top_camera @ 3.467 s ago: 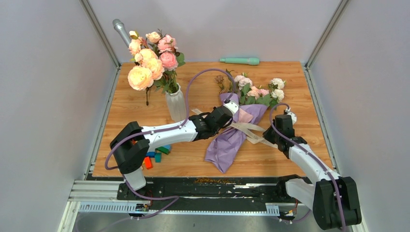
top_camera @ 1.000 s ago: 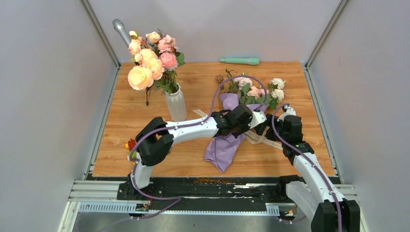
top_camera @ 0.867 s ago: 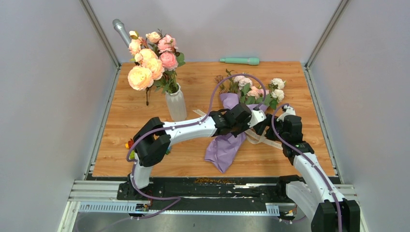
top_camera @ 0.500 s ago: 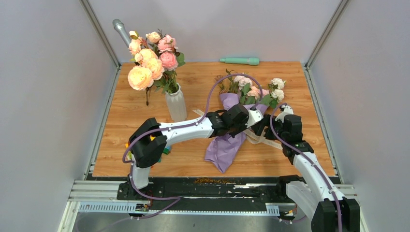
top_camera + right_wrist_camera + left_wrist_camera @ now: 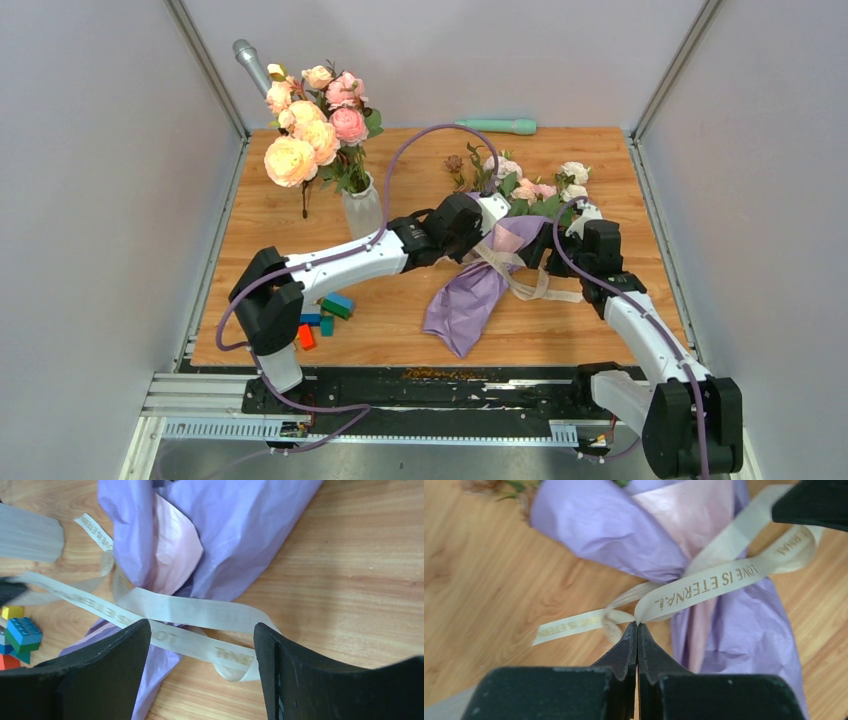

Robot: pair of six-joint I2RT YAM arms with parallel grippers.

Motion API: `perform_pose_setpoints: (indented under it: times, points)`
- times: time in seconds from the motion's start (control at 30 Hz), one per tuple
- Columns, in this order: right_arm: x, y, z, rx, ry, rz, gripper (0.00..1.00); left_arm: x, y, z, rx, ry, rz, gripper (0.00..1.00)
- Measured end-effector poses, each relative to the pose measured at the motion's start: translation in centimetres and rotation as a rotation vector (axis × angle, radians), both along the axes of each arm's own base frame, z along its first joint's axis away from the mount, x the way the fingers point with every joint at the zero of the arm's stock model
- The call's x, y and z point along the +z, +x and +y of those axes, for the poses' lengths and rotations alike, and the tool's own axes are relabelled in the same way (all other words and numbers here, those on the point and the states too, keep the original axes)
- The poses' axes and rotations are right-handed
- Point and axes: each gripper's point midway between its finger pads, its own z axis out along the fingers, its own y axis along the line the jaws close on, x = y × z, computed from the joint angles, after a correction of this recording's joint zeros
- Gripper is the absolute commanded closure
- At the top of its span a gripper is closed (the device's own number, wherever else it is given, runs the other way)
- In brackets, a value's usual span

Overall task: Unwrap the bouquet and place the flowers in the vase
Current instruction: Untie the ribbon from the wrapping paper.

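The bouquet [image 5: 483, 283] lies on the table in lilac paper [image 5: 624, 535], its small white and pink flowers [image 5: 535, 186] pointing to the back. A beige ribbon [image 5: 704, 587] printed with gold words is tied round its middle. My left gripper [image 5: 637, 624] is shut, its tips pinching a fold of that ribbon just left of the knot. My right gripper [image 5: 201, 626] stands open on the bouquet's right side, a ribbon loop [image 5: 200, 612] lying between its fingers and touching neither. The white ribbed vase [image 5: 365, 215] stands to the left and holds larger peach and pink blooms.
Coloured toy blocks [image 5: 325, 312] lie near the front left, under the left arm. A mint-green cylinder [image 5: 495, 126] rests at the table's back edge and a silver rod [image 5: 250, 62] leans in the back left corner. Grey walls close in both sides.
My left gripper has closed on the ribbon and drawn back to the left, pulling the ribbon with it. The right gripper has opened and risen a little.
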Motion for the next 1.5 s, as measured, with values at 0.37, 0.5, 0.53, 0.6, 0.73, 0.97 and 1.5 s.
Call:
perform_pose_setpoints:
  times: [0.37,0.5,0.53,0.6,0.73,0.97,1.5]
  points:
    - [-0.8,0.4,1.4,0.071,0.032,0.053,0.21,1.9,1.8,3.5,0.129,0.069,-0.089,1.00]
    - [0.6,1.3,2.6,0.118,0.031,0.018,0.23,1.8,2.3,4.7,0.178,0.114,-0.113,1.00]
    - [0.8,1.6,2.8,0.128,0.028,0.013,0.24,1.8,2.4,5.1,0.191,0.126,-0.119,1.00]
    - [1.1,2.1,3.3,0.137,0.021,0.014,0.26,1.7,2.5,5.9,0.218,0.155,-0.129,1.00]
    - [0.7,3.0,3.5,0.123,0.004,0.043,0.26,1.2,2.7,7.0,0.261,0.190,-0.143,1.00]
    - [-1.9,2.1,4.0,0.079,-0.046,0.151,0.26,0.1,2.8,8.9,0.318,0.265,-0.161,1.00]
    - [-4.7,1.0,4.3,0.010,-0.129,0.250,0.37,-3.1,3.4,10.5,0.368,0.414,-0.178,1.00]
